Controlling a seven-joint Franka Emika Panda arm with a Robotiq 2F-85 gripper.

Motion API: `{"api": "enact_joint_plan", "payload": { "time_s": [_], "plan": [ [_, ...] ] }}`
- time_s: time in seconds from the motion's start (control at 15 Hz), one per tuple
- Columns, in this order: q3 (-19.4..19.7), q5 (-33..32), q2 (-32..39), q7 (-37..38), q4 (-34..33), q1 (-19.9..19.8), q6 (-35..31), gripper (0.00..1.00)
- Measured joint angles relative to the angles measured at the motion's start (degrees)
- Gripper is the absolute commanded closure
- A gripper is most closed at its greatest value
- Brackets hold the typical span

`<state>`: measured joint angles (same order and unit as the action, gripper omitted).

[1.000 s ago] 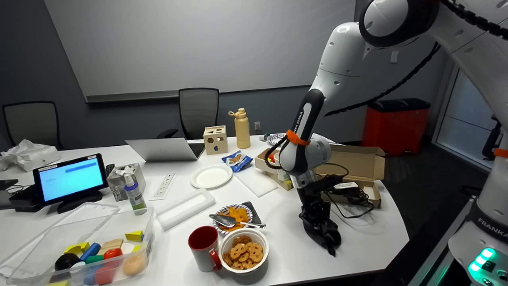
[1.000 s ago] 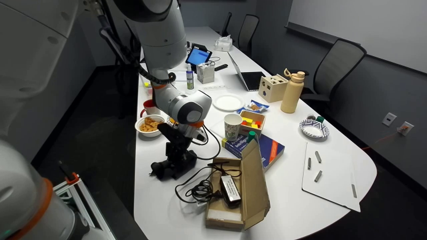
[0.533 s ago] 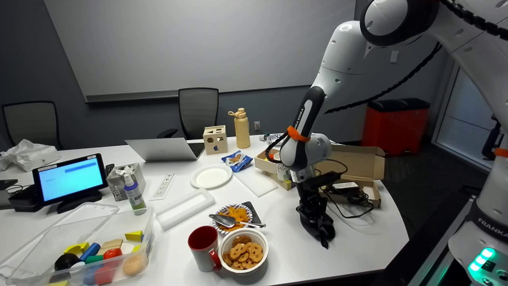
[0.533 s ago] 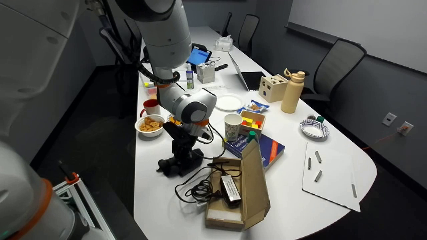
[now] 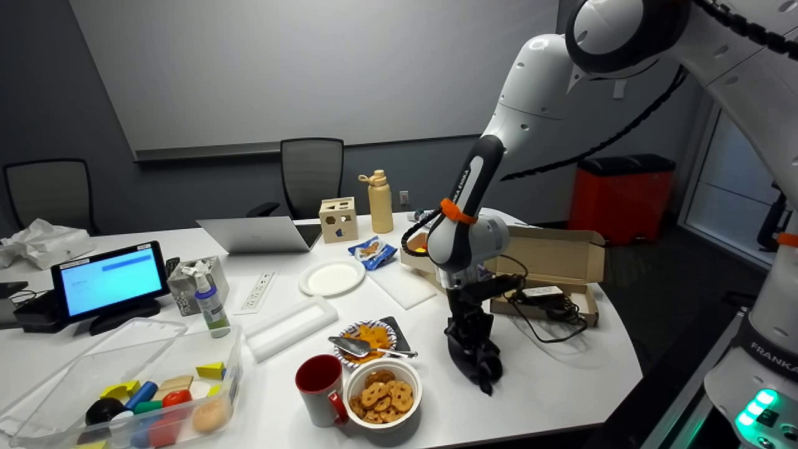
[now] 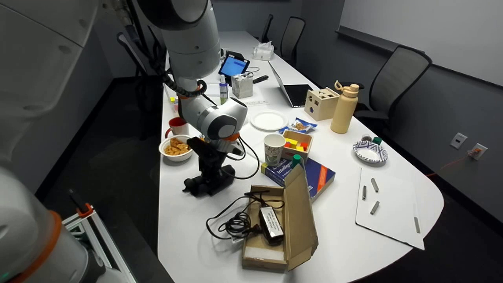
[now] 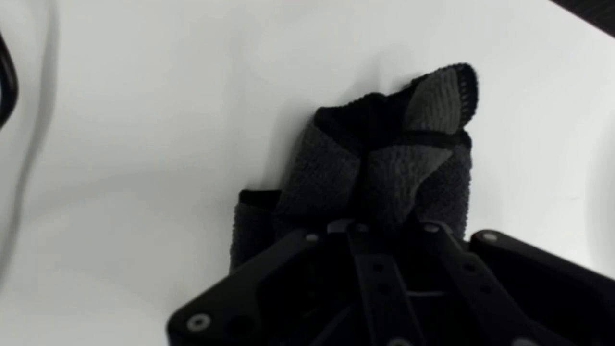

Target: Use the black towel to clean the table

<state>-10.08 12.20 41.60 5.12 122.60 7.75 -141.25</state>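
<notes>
The black towel (image 5: 477,365) is bunched up on the white table (image 5: 548,390). It also shows in an exterior view (image 6: 196,185) and, as dark folded cloth, in the wrist view (image 7: 322,168). My gripper (image 5: 471,324) points down and is shut on the towel's middle, with folds bulging out between and around the fingers. In the wrist view my gripper (image 7: 391,228) covers the near part of the towel, and the fingertips are hidden in dark cloth. The towel appears to touch the table top.
A bowl of cookies (image 5: 383,396), a red-and-grey mug (image 5: 321,390) and a plate of orange snacks (image 5: 374,337) stand beside the towel. An open cardboard box (image 6: 300,220) with black cables (image 6: 237,224) lies on the other side. A blue book (image 6: 322,177) bears a paper cup (image 6: 274,151).
The gripper and the towel have slid across the table, away from the cardboard box's front and closer to the cookie bowl. The towel stays in the gripper.
</notes>
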Motion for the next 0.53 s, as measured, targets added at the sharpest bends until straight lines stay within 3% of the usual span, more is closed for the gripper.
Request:
{"api": "enact_joint_plan", "payload": {
  "time_s": [0.33, 0.53],
  "plan": [
    [-3.8, 0.7, 1.7, -2.6, -1.0, -0.6, 5.8, 0.97],
    [-3.8, 0.7, 2.0, -1.8, -0.4, 0.4, 9.2, 0.97]
  ]
}}
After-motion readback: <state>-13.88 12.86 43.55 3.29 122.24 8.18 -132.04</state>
